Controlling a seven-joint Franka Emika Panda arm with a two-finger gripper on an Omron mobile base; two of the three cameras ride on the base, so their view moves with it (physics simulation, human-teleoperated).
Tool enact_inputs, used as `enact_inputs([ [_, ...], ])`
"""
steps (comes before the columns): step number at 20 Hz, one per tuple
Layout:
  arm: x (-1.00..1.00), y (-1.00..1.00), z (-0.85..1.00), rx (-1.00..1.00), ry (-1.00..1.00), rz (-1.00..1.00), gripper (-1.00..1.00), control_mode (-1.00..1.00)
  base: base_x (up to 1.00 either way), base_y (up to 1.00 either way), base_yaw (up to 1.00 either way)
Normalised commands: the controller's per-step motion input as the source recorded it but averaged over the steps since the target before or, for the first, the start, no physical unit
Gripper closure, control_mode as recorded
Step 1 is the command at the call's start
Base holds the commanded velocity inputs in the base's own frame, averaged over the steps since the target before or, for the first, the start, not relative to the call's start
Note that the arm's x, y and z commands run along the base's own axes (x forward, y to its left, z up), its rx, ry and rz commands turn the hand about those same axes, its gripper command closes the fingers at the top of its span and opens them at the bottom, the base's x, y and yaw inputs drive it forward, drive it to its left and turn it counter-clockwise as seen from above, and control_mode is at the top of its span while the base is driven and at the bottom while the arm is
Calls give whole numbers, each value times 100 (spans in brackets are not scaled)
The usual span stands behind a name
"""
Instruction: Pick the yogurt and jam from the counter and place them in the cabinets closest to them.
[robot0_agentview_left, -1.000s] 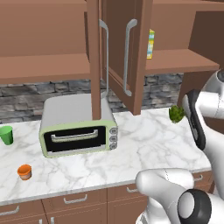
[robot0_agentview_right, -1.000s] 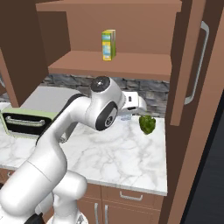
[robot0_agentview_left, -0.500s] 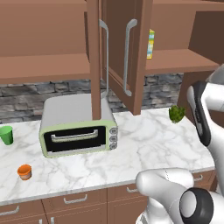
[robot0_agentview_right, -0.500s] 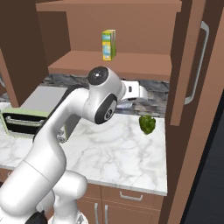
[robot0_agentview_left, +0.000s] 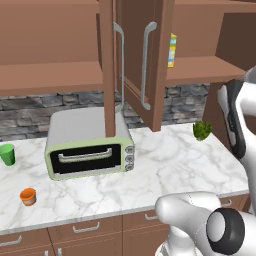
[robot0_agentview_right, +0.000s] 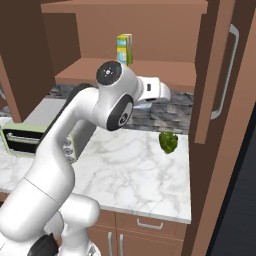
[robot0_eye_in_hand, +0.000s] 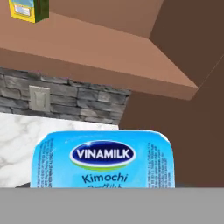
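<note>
Gripping the yogurt (robot0_eye_in_hand: 103, 159) below the shelf (robot0_eye_in_hand: 87, 48), jaws closed on it, carton (robot0_eye_in_hand: 28, 9) above.

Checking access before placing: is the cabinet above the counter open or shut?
Open: the cabinet doors swing outward, baring the shelf and carton.

— Where is everything on the white marble counter (robot0_agentview_left: 165, 172)?
— The pale green toaster oven (robot0_agentview_left: 90, 144) sits left, the small orange cup (robot0_agentview_left: 28, 196) before it, the green cup (robot0_agentview_left: 7, 154) further left.
— And above?
— The yellow-green carton (robot0_agentview_right: 124, 49) stands on the reddish-brown wooden cabinet shelf (robot0_agentview_right: 150, 72).
</note>
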Motion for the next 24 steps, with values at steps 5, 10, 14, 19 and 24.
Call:
enact_inputs([
  [5,4,2,47,0,-7,-1,100,-100,0,0,0],
  [10,9,6,42,0,-6,-1,100,-100,0,0,0],
  [14,14,9,35,0,-5,-1,100,-100,0,0,0],
  [19,16,10,25,3,-4,0,100,-100,0,0,0],
  [24,15,8,20,6,-3,0,100,-100,0,0,0],
])
